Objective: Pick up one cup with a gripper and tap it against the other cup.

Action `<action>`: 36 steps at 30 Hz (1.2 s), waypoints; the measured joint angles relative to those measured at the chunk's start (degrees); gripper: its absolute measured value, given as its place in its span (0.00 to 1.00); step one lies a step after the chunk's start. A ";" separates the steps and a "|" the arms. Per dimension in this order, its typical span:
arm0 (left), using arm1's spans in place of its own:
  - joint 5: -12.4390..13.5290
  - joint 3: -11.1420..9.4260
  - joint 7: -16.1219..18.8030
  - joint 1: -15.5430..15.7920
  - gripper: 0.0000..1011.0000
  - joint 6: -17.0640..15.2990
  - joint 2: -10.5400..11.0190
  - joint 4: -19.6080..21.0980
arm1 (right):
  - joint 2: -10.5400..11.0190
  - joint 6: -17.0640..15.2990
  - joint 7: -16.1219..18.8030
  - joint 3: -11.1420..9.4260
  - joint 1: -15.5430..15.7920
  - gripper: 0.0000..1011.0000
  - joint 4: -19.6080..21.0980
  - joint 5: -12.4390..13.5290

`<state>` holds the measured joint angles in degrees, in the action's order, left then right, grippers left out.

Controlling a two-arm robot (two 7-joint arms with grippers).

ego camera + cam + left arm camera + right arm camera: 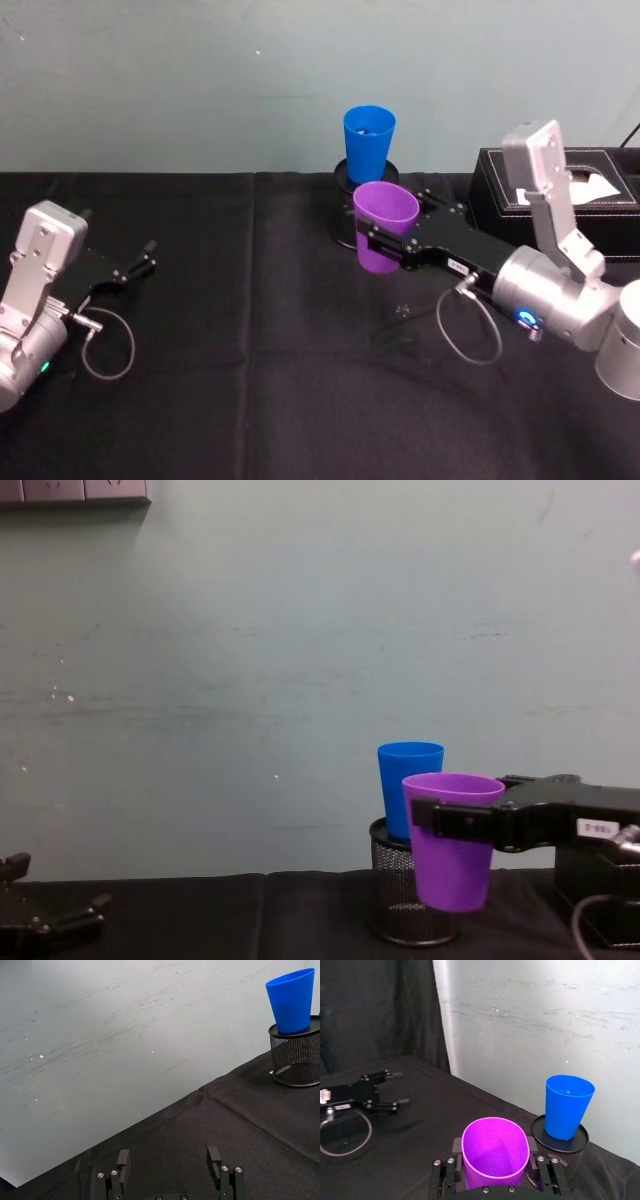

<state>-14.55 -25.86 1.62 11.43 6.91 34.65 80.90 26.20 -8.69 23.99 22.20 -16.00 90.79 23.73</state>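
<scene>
Pinching purple cup (pixel 388 212) near blue cup (pixel 368 140), R gripper (pixel 380 248) could knock blue cup off mesh holder (pixel 400 908) w/ a hard tap. L gripper (pixel 145 258) idles far left of blue cup, fingers spread.

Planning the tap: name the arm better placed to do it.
Right. The right gripper holds the purple cup, lifted close to the blue cup; the left gripper is open, far off.

Black mesh holder (pixel 295 1062) and probable tissue box (pixel 495 185) on black cloth (pixel 250 330)
</scene>
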 joint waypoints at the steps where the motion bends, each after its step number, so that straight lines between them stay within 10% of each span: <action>1: 0.00 0.00 0.00 0.00 0.99 0.00 0.00 0.00 | -0.57 0.43 -0.01 0.36 -0.77 0.73 -1.36 -0.36; 36: 0.00 0.00 0.00 0.00 0.99 0.00 0.00 0.00 | -12.16 7.31 -0.52 1.90 -14.06 0.73 -23.96 -6.21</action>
<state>-14.55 -25.86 1.62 11.43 6.91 34.65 80.90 14.04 -1.39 23.47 24.10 -30.06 66.83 17.52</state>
